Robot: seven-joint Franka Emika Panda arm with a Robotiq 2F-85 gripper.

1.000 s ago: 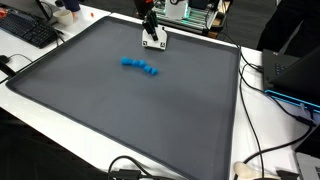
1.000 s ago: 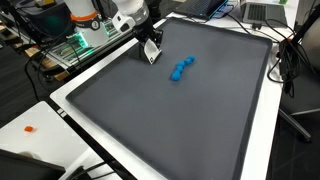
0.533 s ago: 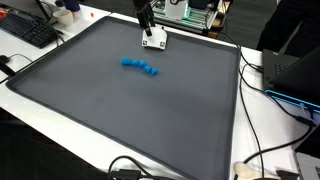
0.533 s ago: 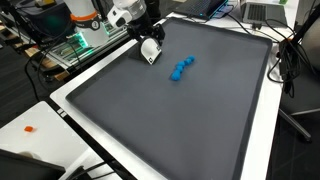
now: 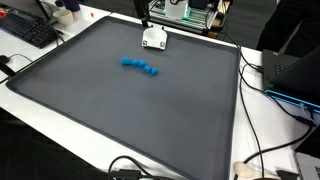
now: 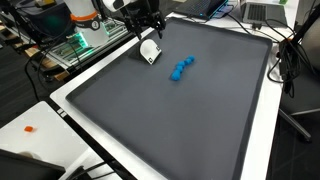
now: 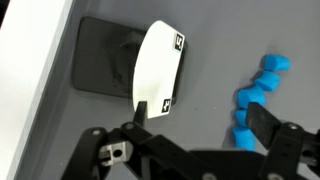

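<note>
1. Table: white top, seen in both exterior views; a black keyboard lies at one corner.
2. Mat: dark grey, covers most of the table and carries every item below.
3. Gripper: I have it raised over the mat's far edge, above item 5 and clear of it. In the wrist view the gripper has its jaws apart with nothing between them; one finger stands over the blue string.
4. Square pad: dark and flat on the mat, near its border.
5. White curved piece: has two small black square marks and rests partly on the pad, near the mat's far edge in an exterior view.
6. Blue bead string: a short crooked row, near the white curved piece but apart from it, further in on the mat.
</note>
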